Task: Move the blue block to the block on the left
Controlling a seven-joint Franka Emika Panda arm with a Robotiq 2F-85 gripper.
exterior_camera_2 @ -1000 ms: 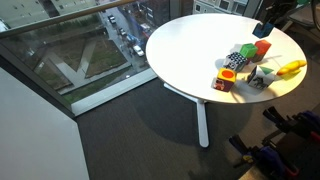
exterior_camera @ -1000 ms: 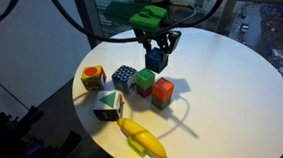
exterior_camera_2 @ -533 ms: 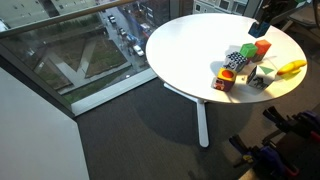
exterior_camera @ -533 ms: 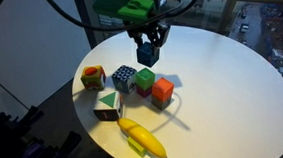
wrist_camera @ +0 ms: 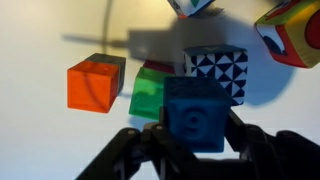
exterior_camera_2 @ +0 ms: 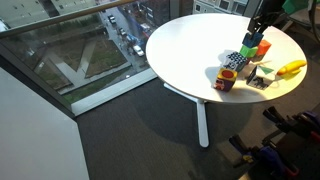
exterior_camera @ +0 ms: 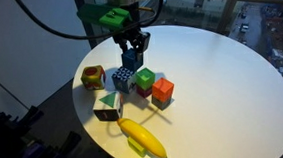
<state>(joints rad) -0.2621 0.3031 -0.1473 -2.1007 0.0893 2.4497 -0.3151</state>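
white round worktop (exterior_camera: 221,73) fills mid-frame. jaws pinching the blue block (exterior_camera: 131,60), seemingly off the surface, above the checkered block (exterior_camera: 123,79), centre-left. yellow-red block (exterior_camera: 91,77) at far left not reached. judged: pickup done; rest of leftward carry and set-down remain.

In an exterior view, a row of four blocks (exterior_camera: 145,81) crosses the tabletop (exterior_camera: 221,73); the held block (exterior_camera: 131,60) hangs above it, the banana (exterior_camera: 143,137) at 6 o'clock.
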